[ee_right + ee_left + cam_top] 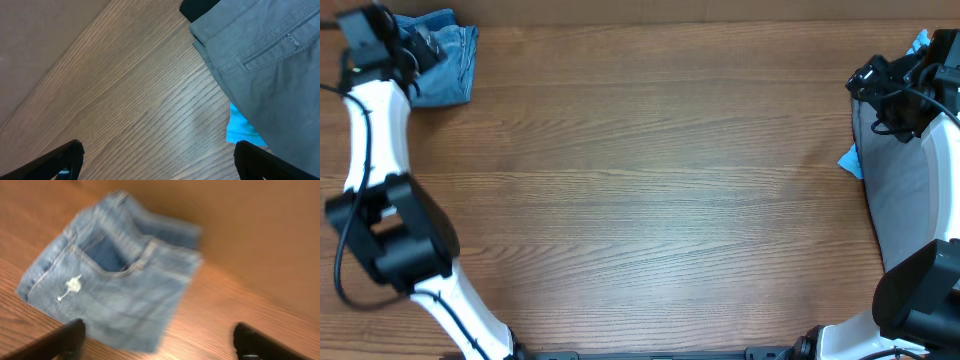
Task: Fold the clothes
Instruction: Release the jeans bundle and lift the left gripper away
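1. The tabletop [650, 200] is brown wood with the grain running from left edge to right edge.
2. The jeans [115, 280] lie at the far left corner of the tabletop, folded into a compact, roughly square bundle. They are light-blue faded denim.
3. A pocket opening [107, 255] faces up on the bundle. A small white worn spot [72, 285] sits below it.
4. The left hand [160, 341] is at the far left corner, above the jeans. Its fingers [55, 342] are spread wide and grip nothing. The left wrist view is blurred, so finer detail of the denim cannot be read.
5. The left arm [365, 130] runs along the left edge of the tabletop towards the far corner.
6. The grey shorts [270, 65] lie flat along the right edge of the tabletop, reaching to the far right corner. A stitched pocket slit [265, 55] faces up.
7. A black garment [197, 7] touches the shorts at their waistband end; only a small part of it shows.
8. A bright blue cloth [240, 130] sticks out from under the inner side of the shorts.
9. The right hand [157, 160] is near the far right corner, at the inner side of the shorts. Its fingers [50, 160] are spread wide and grip nothing.
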